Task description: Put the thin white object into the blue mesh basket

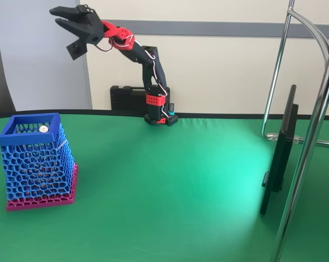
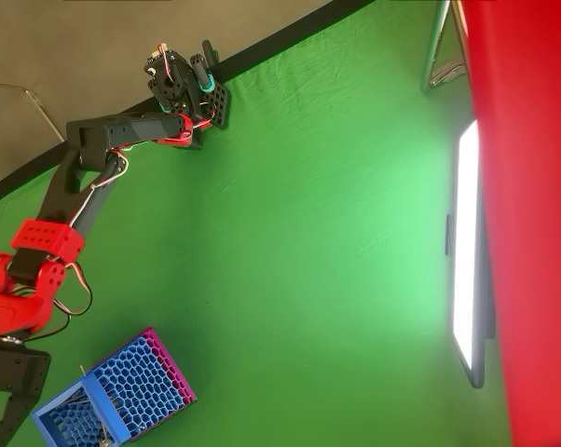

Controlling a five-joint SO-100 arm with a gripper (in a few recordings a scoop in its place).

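Gripper [image 1: 63, 17] hung high in the air with its black jaws spread apart, holding nothing.

Below it and a little to the left in the fixed view stood the blue mesh basket [image 1: 37, 164] on the green table [image 1: 181, 185]. Inside the basket, the thin white object [image 1: 43, 129] showed its round knob just under the rim. In the overhead view, the red-and-black arm [image 2: 85, 186] reached from the table's far edge toward the basket.

Black arm [image 1: 153, 71] with red joint blocks, white and red cables, black hand [image 1: 66, 17].
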